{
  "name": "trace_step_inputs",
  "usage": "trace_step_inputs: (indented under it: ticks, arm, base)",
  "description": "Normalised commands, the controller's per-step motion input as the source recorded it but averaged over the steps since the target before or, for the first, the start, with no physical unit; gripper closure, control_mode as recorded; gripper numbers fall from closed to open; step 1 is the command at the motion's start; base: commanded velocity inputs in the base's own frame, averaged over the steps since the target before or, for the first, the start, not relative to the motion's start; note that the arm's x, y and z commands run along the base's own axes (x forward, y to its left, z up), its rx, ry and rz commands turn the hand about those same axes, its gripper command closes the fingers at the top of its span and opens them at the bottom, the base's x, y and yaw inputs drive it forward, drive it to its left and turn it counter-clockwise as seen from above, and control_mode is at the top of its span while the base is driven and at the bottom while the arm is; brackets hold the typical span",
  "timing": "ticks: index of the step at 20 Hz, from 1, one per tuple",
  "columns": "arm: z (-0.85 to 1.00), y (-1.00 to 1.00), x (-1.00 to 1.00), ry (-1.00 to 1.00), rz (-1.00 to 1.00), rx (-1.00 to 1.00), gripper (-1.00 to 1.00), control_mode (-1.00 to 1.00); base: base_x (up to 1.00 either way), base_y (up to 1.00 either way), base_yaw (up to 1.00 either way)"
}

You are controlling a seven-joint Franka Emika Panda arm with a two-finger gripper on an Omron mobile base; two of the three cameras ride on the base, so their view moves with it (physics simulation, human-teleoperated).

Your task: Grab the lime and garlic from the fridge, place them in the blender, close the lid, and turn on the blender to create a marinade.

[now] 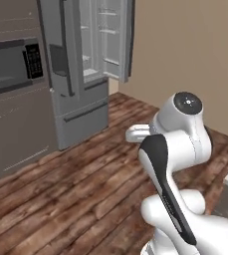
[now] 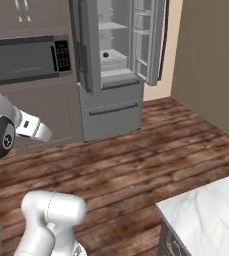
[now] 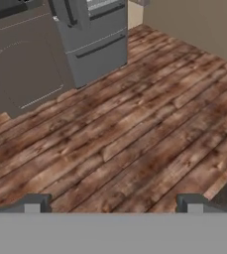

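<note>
**A:** Which step was in hand?

**B:** The very first, I'd judge. The tall grey fridge (image 2: 113, 65) stood with its right door swung open, well apart from the robot across the brown plank floor (image 3: 135, 139). The two-finger gripper (image 3: 112, 203) hung over bare floorboards, its dark fingertips (image 3: 34, 203) spread wide with nothing between them.

**A:** And the lime?

**B:** A small round dark fruit, which I took for the lime (image 2: 105, 55), sat on a light grey shelf (image 2: 117, 64) inside the fridge. Too small to be sure of its colour. I couldn't pick out the garlic.

**A:** What did the next move call for?

**B:** Closing the gap to the fridge, probably by driving the base forward, then lifting the hand to shelf height and reaching in past the open door (image 2: 153, 42) without clipping it.

**A:** Did the views differ?

**B:** Yes. The right base view looked into the compartment and caught the fruit, plus a white marble counter corner (image 2: 206, 210) nearby. The left base view saw the fridge (image 1: 80, 64) more edge-on, with the black-panelled microwave (image 1: 13, 67) beside it. The hand view caught the lower drawers (image 3: 97, 47).
</note>
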Motion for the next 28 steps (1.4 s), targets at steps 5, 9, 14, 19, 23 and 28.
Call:
trace_step_inputs:
  ticks: [5,9,14,19,23,28]
  arm:
    - [0.0,0.0,0.0,0.0,0.0,0.0,-1.0,1.0]
    - [0.0,0.0,0.0,0.0,0.0,0.0,-1.0,1.0]
    - [0.0,0.0,0.0,0.0,0.0,0.0,-1.0,1.0]
    - [0.0,0.0,0.0,0.0,0.0,0.0,-1.0,1.0]
    - [0.0,0.0,0.0,0.0,0.0,0.0,-1.0,1.0]
    - [0.0,0.0,0.0,0.0,0.0,0.0,-1.0,1.0]
  base:
    - [1.0,-0.07,-0.07]
    - [1.0,0.0,-0.18]
    - [1.0,0.19,-0.2]
    - [1.0,0.03,-0.16]
    - [1.0,-0.07,-0.09]
    - [1.0,-0.12,-0.08]
